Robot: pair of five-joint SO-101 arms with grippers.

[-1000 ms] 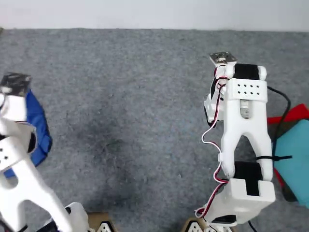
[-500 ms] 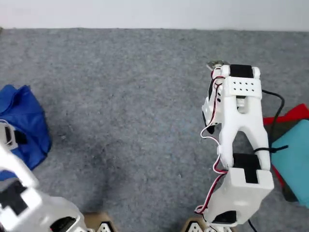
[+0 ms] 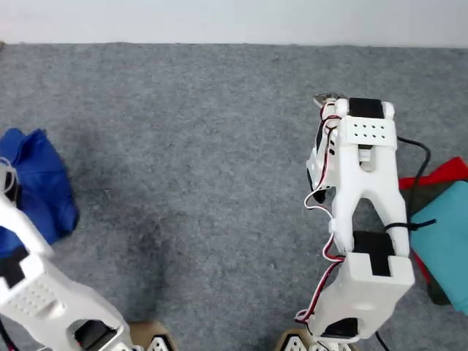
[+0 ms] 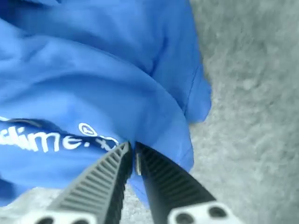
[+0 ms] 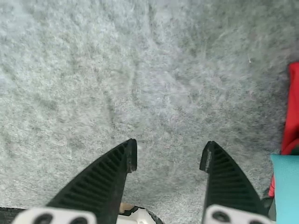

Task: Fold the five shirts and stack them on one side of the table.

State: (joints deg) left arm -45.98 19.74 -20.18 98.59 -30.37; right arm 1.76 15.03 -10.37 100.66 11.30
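Spanning whole view: grey felt bench [image 3: 205, 146]. Right arm [image 3: 365, 190] stretched over bench's right half; left arm [image 3: 36, 300] at near-left corner. Blue shirt [image 3: 40, 183] crumpled at bench's left edge, unfolded. Teal shirt [image 3: 447, 245] at right edge, lying over red shirt [image 3: 447, 172], just beside right arm. Left fingers [image 4: 110, 177] pinched together on fold of blue shirt. Right fingers [image 5: 105, 179] partly open above bare felt, holding nothing.

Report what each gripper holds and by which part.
The left gripper pinches the blue shirt by a fold of cloth beside its white print. The right gripper is open over the grey table and holds nothing.
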